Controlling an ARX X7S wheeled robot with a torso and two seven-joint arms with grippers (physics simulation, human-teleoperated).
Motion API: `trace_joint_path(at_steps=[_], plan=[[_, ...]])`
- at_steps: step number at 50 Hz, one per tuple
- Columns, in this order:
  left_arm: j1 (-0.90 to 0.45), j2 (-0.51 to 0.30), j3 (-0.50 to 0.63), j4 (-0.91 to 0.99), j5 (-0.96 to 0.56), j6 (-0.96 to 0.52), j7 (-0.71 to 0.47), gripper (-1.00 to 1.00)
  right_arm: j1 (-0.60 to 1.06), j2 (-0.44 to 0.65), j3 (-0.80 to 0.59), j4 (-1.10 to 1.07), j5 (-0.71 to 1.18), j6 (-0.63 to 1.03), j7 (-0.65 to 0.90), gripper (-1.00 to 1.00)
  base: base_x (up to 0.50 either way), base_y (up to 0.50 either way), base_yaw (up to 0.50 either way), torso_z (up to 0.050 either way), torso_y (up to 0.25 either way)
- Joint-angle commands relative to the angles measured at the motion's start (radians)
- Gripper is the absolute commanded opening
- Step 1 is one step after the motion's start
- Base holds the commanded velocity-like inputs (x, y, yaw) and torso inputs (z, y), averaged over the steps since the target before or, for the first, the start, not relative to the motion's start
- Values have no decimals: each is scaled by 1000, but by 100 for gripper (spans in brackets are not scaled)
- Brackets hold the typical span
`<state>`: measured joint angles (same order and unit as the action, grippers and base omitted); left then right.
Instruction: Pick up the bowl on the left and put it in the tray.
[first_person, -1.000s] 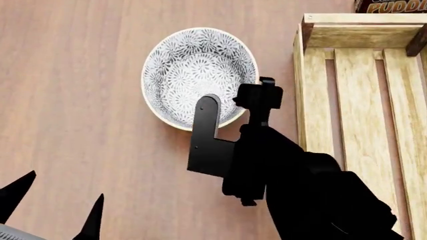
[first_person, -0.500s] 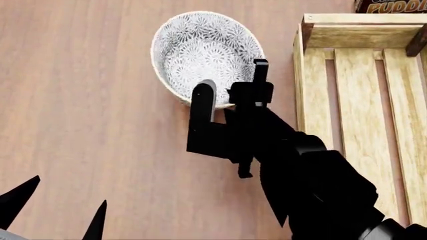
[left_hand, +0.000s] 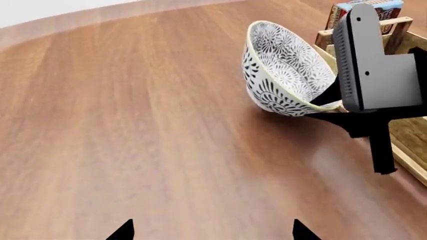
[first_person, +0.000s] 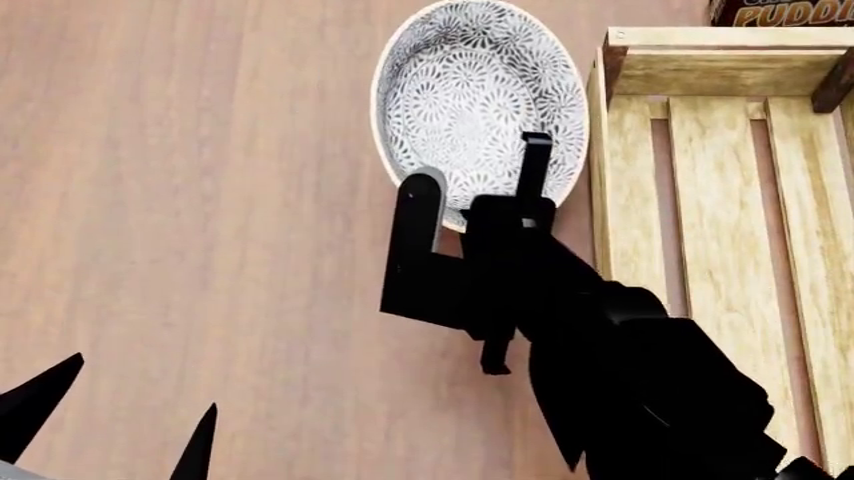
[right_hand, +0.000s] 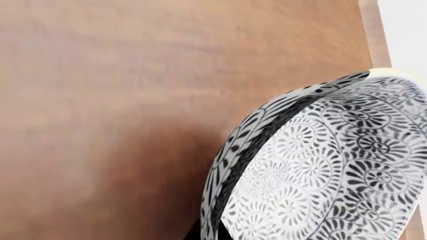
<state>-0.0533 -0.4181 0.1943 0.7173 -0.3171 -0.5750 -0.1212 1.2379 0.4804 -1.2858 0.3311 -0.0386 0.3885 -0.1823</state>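
Nearest to you in the head view, the two dark pointed fingertips of your left gripper (first_person: 114, 425) poke up at the lower corner, spread apart with nothing between them, hovering over the bare wooden table (first_person: 174, 200). A little further out, your right arm reaches forward from the lower right, and your right gripper (first_person: 474, 195) is clamped on the near rim of the bowl (first_person: 474, 95): one finger sits inside the bowl against its patterned wall, the other broad finger sits outside, so the jaws are closed on the ceramic. In the left wrist view the bowl (left_hand: 283, 70) is tilted steeply, its opening turned sideways and its cream rim raised. Whether its lower side still touches the table you cannot tell from that angle. The right wrist view is filled by the bowl's (right_hand: 320, 170) floral inside and a strip of its outer wall, with the table behind. Just beside the bowl on its right stands the light-wood slatted tray (first_person: 721, 250), its near side rail close to the bowl's rim; the bowl is outside it. Beyond the tray's far end bar, a corner of a pudding box (first_person: 781, 12) shows at the top edge.
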Motion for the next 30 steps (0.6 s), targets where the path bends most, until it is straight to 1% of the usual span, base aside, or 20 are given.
trace_joint_path(at_steps=[1,9,13,17,18,23,25,30], plan=[[-6,22,-22,7,-1,-9,22,100,55,70,61,-246,-35,159,-65,-100,0,0,0,0,0],[-2,20,-24,12,-6,-7,18,100,117,169,104,-460,-33,282,-114,-100,0,0,0,0,0],[-5,19,-23,12,-8,-11,17,100,142,203,129,-524,-25,322,-132,-100,0,0,0,0,0],[-7,18,-26,13,-12,-14,15,100,166,259,162,-593,-18,375,-146,-100,0,0,0,0,0],[-6,18,-27,10,-13,-11,15,100,167,289,167,-623,-21,393,-151,-100,0,0,0,0,0],[-4,16,-27,2,-13,-7,15,100,158,372,165,-682,-36,447,-158,-100,0,0,0,0,0],[-3,16,-30,-1,-15,-6,15,100,154,405,136,-686,-71,446,-159,-100,0,0,0,0,0],[-4,15,-34,1,-17,-6,10,100,138,462,142,-702,-71,464,-155,-100,0,0,0,0,0]])
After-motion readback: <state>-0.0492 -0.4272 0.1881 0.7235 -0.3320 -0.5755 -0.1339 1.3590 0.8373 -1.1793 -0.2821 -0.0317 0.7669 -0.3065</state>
